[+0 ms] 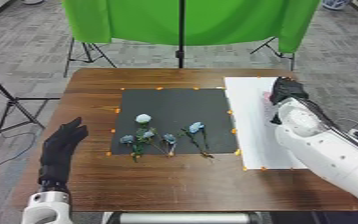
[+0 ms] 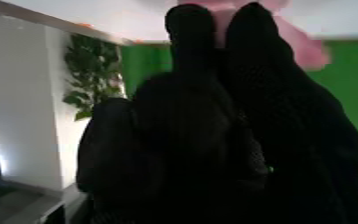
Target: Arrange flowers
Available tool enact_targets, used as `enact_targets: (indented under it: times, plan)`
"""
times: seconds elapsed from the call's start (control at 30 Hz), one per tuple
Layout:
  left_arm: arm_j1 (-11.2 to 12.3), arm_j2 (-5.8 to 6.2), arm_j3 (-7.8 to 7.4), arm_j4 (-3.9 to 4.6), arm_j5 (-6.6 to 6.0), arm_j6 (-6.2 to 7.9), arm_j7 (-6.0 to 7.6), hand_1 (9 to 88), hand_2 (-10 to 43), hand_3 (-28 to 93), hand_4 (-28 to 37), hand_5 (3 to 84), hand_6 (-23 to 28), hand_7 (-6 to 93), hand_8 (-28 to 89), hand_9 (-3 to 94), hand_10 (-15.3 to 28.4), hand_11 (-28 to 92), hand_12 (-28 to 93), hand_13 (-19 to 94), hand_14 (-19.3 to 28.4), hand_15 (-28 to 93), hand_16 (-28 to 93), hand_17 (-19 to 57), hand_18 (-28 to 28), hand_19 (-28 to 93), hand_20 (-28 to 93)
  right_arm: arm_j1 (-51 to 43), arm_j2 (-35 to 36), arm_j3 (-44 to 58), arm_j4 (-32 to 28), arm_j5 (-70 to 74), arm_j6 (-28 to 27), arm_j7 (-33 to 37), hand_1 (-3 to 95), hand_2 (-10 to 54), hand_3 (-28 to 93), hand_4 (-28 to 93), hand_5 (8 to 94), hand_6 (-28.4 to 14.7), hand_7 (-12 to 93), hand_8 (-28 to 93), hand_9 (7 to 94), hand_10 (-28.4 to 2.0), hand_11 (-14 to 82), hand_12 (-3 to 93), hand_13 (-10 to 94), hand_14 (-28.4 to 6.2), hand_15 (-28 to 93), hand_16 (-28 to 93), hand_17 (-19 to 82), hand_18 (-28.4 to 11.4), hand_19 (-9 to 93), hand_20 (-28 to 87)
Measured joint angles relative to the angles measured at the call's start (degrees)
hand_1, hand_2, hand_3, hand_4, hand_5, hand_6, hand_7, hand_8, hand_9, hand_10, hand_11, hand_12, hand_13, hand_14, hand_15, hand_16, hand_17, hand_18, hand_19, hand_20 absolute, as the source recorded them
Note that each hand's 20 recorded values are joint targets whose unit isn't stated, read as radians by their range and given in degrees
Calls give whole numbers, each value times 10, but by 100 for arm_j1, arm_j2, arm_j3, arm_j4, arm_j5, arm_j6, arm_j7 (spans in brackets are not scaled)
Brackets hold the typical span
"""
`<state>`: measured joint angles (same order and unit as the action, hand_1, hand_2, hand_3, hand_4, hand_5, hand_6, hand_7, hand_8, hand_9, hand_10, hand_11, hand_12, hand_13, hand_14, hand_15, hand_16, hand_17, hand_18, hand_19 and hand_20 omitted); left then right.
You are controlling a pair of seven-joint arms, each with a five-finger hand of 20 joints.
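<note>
My black-gloved left hand is holding its fingers partly bent; whether my right hand is clamping the blurred pink thing, I cannot tell. Slender pale-blue flowers are lying near-to-far on the flat black mat, blooms pointing away.

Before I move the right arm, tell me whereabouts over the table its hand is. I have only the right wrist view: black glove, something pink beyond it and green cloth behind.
Observer: The right hand is over the far half of the white sheet, toward that sheet's right edge.
Operator: Understood. Now give me the flowers on the black mat, since none of them reach my picture.
Observer: On the near half of the black mat, the white flower heads a loose cluster at the left, while one blue flower lies apart from it, nearer the white sheet.
</note>
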<state>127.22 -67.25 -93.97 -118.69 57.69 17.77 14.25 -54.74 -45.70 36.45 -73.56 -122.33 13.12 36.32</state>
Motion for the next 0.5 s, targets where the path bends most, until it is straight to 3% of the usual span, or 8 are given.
enact_targets:
  times: [0.1, 0.2, 0.37, 0.5]
  plan:
    - [1, 0, 0, 0, 0, -1, 0, 219, 82, 632, -283, 457, 47, 99, -58, 433, 133, 175, 123, 315, 166, 219, -4, 32, 135, 109, 193, -257, 91, 186, -273, -49, 237, -99, 634, -95, 525, -174, 810, 3, 197, 106, 923, -91, 109, 363, 933, -14, 562, 327, 674, -99, 932, 527]
    - [1, 1, -2, -1, 0, -2, -5, 218, 82, 633, -283, 457, 48, 99, -58, 434, 133, 175, 123, 314, 166, 218, -4, 32, 135, 108, 193, -765, 283, 747, -1044, 32, 155, -103, 633, -95, 526, -169, 812, 2, 196, 110, 923, -91, 111, 365, 935, -13, 559, 330, 675, -98, 932, 528]
    - [5, 6, -8, -2, 1, -6, -16, 220, 82, 633, -283, 456, 47, 99, -58, 434, 133, 175, 122, 314, 164, 218, -4, 32, 135, 108, 193, -1425, 740, 1378, -2492, 782, -553, -122, 631, -95, 525, -163, 809, 0, 194, 117, 921, -92, 115, 370, 934, -13, 555, 337, 674, -96, 932, 530]
    - [4, 10, -8, -2, 2, -21, -20, 220, 81, 635, -283, 456, 46, 100, -59, 433, 133, 174, 122, 314, 164, 218, -4, 32, 135, 107, 193, -1749, 909, 1478, -3210, 753, -852, -278, 627, -95, 525, -160, 806, 2, 195, 121, 916, -93, 115, 373, 931, -13, 553, 340, 669, -96, 932, 532]
